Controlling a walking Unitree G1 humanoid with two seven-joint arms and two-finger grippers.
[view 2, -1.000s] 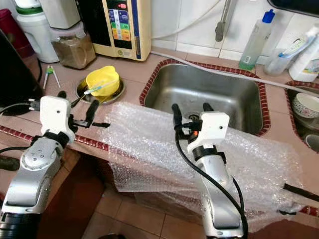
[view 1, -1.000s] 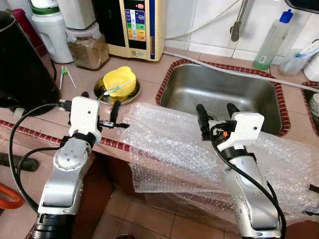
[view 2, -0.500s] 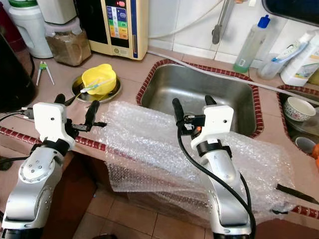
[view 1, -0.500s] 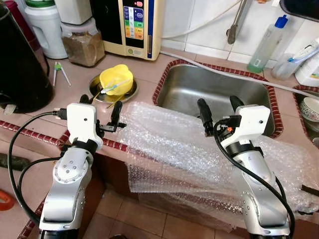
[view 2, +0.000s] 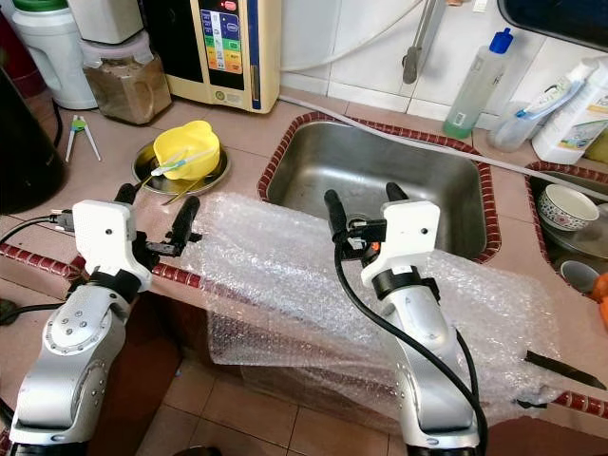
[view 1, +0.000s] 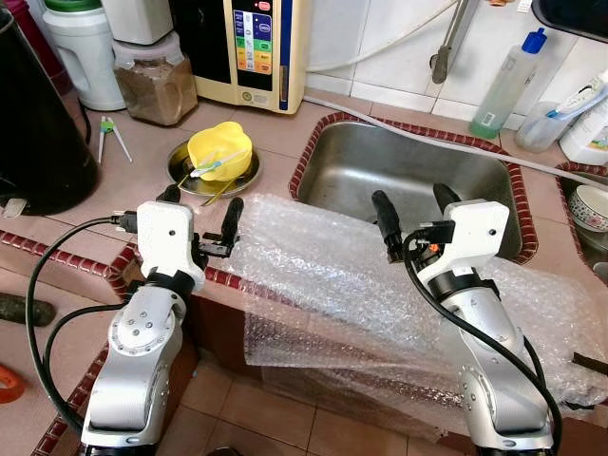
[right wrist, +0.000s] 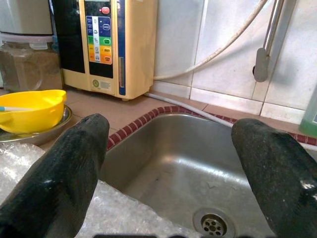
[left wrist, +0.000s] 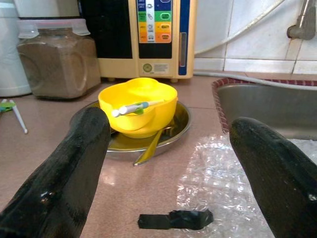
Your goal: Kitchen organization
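A robot is standing at a tiled kitchen counter (view 1: 114,204), looking down at its two silver arms. A large sheet of clear bubble wrap (view 1: 313,285) is lying across the counter's front edge, covering the near rim of a steel sink (view 1: 418,176) and hanging down over the cabinet front below.

The left gripper (view 1: 200,204) is hovering over the counter with its two black fingers spread apart and holding nothing. The left edge of the bubble wrap is lying just beside its inner finger, under and slightly ahead of the fingertip. A small strip of black tape (left wrist: 174,218) is sitting on that edge, between the fingers in the left wrist view. Just ahead of this gripper, a yellow bowl (view 1: 219,152) is resting in a shallow metal dish (left wrist: 181,119), with a pair of training chopsticks lying across the bowl.

The right gripper (view 1: 416,211) is poised above the bubble wrap at the near side of the sink, its fingers also wide apart and empty. The sink basin and its drain (right wrist: 213,225) are lying directly ahead of it.

Farther ahead of both grippers, against the white tiled wall, a cream water appliance (view 1: 256,52) with a coloured button panel is standing. Next to it is a clear jar (view 1: 154,81) of brown powder. A clear bottle with a blue cap (view 1: 508,81) is standing beyond the sink, off to the right gripper's outer side.
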